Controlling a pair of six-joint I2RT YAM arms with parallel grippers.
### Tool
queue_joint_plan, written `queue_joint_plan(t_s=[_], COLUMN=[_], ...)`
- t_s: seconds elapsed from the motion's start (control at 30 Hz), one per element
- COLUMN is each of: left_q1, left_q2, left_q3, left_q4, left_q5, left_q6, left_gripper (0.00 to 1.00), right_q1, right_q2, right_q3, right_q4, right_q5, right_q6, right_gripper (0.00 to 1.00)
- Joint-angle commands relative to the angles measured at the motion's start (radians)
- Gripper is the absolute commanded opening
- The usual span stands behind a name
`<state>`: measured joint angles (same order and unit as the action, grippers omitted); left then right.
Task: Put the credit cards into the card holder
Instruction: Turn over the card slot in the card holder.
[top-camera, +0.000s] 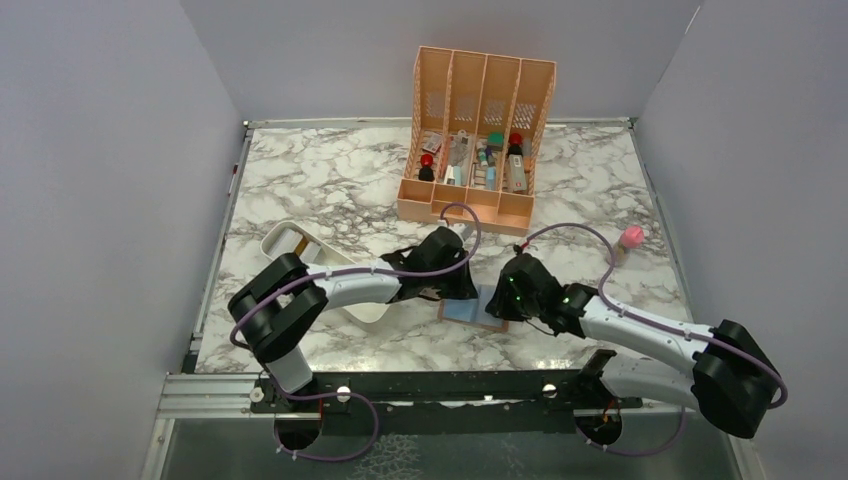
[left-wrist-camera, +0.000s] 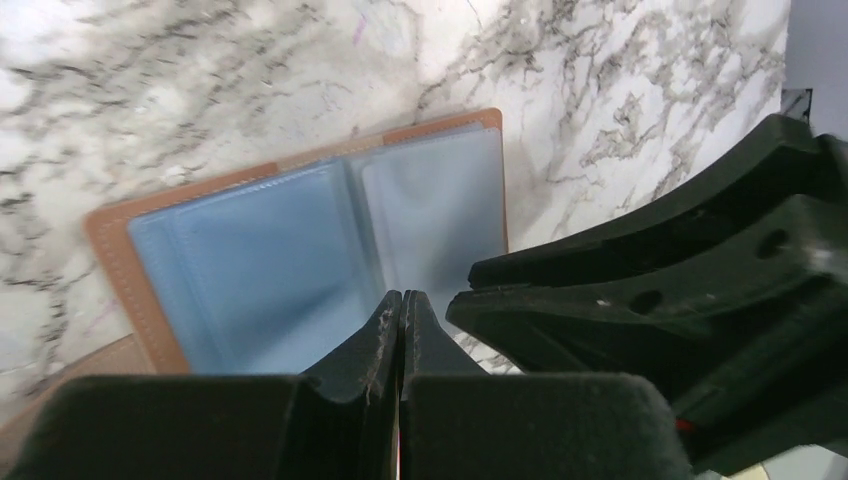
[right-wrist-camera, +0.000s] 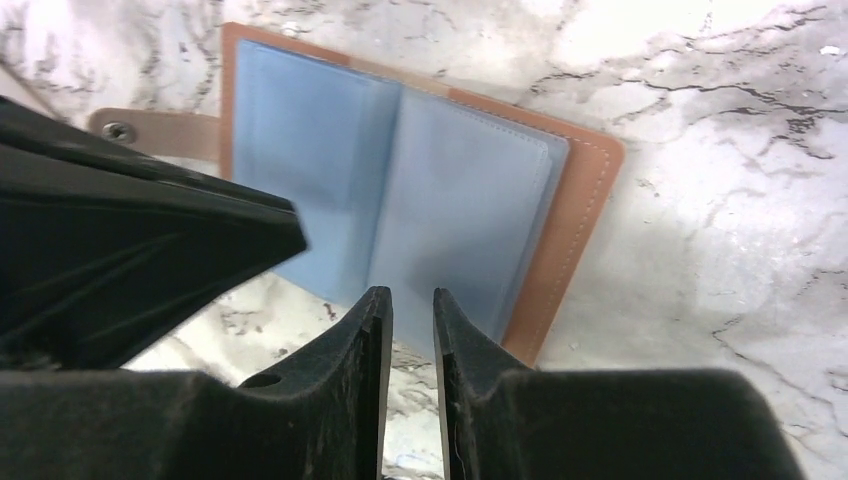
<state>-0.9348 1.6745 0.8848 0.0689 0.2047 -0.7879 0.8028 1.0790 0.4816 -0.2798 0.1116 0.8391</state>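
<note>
Top external view hides most of the card holder (top-camera: 478, 308): it lies open on the marble bench (top-camera: 330, 180), low and centre in the frame. Both black arms meet over it, so only a strip of blue with a brown rim shows. From the wrists it reads better. It has a tan, stitched, leather-like cover, clear bluish plastic sleeves that are soft and faintly glossy, and a strap with a metal snap stud (right-wrist-camera: 118, 130) at the upper left of the right wrist picture. The left end effector (left-wrist-camera: 402, 300) has its tapered fingers pressed together at the sleeves' near edge; whether a sleeve is pinched between them cannot be told. The right end effector (right-wrist-camera: 410, 300) stands narrow, a slim gap between its fingers above the right-hand sleeve. A white oblong tray (top-camera: 290, 243) is half covered by the left arm. The ribbed peach organizer (top-camera: 480, 100) at the upper centre holds small items too tiny to name.
</note>
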Motion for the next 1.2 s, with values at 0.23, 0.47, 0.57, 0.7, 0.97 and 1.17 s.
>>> queue_joint_plan(t_s=[0.23, 0.47, 0.57, 0.7, 0.97, 1.17], left_q1=[0.150, 0.300, 0.337, 0.392, 0.545, 0.595], left_q2=[-0.228, -0.406, -0.462, -0.511, -0.543, -0.494], left_q3=[0.141, 0.139, 0.113, 0.066, -0.027, -0.048], left_q4=[-0.401, -0.569, -0.588, -0.594, -0.574, -0.573], left_q5=[-0.253, -0.453, -0.531, -0.610, -0.554, -0.610], left_q6=[0.285, 0.521, 0.662, 0.789, 0.943, 1.048], left_gripper=[0.15, 0.33, 0.35, 0.36, 0.45, 0.49], right_q1=[-0.004, -0.004, -0.004, -0.004, -0.005, -0.007], right_q2=[0.062, 0.063, 0.076, 0.076, 0.066, 0.040], right_q3=[0.000, -0.050, -0.057, -0.058, -0.060, -0.067], right_q4=[-0.024, 0.056, 0.073, 0.096, 0.092, 0.085], right_q5=[0.132, 0.114, 0.109, 0.098, 0.094, 0.092], right_q6=[-0.005, -0.008, -0.014, -0.033, -0.065, -0.075], right_gripper=[0.25, 0.25, 0.24, 0.24, 0.24, 0.24])
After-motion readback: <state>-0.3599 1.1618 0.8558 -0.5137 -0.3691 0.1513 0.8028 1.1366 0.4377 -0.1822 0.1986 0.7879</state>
